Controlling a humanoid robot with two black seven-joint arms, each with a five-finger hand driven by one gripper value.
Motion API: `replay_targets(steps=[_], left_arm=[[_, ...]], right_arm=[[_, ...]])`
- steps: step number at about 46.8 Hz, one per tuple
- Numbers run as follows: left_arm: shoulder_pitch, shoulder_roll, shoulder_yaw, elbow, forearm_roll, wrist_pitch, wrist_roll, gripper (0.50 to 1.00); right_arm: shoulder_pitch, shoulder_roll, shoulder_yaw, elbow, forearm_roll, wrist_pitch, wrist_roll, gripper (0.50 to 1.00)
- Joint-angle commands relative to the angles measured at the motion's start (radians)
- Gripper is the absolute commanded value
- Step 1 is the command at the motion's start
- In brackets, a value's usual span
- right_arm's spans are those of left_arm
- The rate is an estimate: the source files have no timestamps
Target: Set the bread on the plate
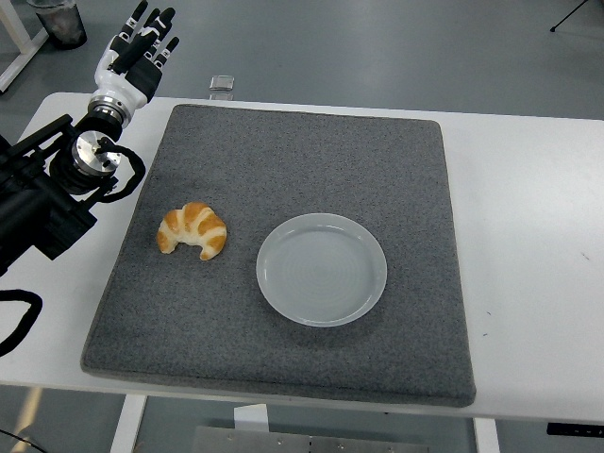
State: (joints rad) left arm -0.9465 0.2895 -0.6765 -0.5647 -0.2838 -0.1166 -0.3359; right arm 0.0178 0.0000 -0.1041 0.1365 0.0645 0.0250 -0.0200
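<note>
A golden croissant (192, 230) lies on the left part of a grey mat (293, 160). To its right, a short gap away, sits a pale round plate (322, 269) with nothing on it. My left hand (142, 45) is raised at the table's far left corner, well behind the croissant. Its fingers are straight and hold nothing. The black left arm (47, 198) runs in from the left edge. No right arm shows.
The white table (528, 217) extends to the right of the mat. A small clear object (222, 84) sits just beyond the table's far edge. A dark bin (58, 21) stands on the floor at the top left.
</note>
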Motion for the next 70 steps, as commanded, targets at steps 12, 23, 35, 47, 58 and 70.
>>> replay_targets(steps=[12,23,35,47,58,70], left_arm=[[-0.002,0.0,0.028,-0.004,0.008,0.0,-0.006,0.994],[-0.006,0.003,0.034,-0.003,0.008,-0.015,-0.005,0.994],[-0.035,0.031,0.097,-0.004,0.081,-0.02,0.0,0.992],[-0.057,0.06,0.143,-0.053,0.429,-0.038,-0.002,0.992],[-0.109,0.172,0.316,-0.225,0.462,-0.025,0.006,0.988],[-0.221,0.344,0.551,-0.477,0.524,-0.035,0.006,0.99]], right_arm=[[0.001,0.0,0.001,0.0,0.0,0.0,0.0,0.952],[-0.001,0.0,0.0,0.0,0.0,0.0,0.0,0.952],[-0.001,0.0,0.0,0.0,0.0,0.0,0.0,0.954],[0.001,0.0,0.0,0.0,0.0,0.0,0.0,0.952],[0.001,0.0,0.0,0.0,0.0,0.0,0.0,0.952],[0.001,0.0,0.0,0.0,0.0,0.0,0.0,0.952]])
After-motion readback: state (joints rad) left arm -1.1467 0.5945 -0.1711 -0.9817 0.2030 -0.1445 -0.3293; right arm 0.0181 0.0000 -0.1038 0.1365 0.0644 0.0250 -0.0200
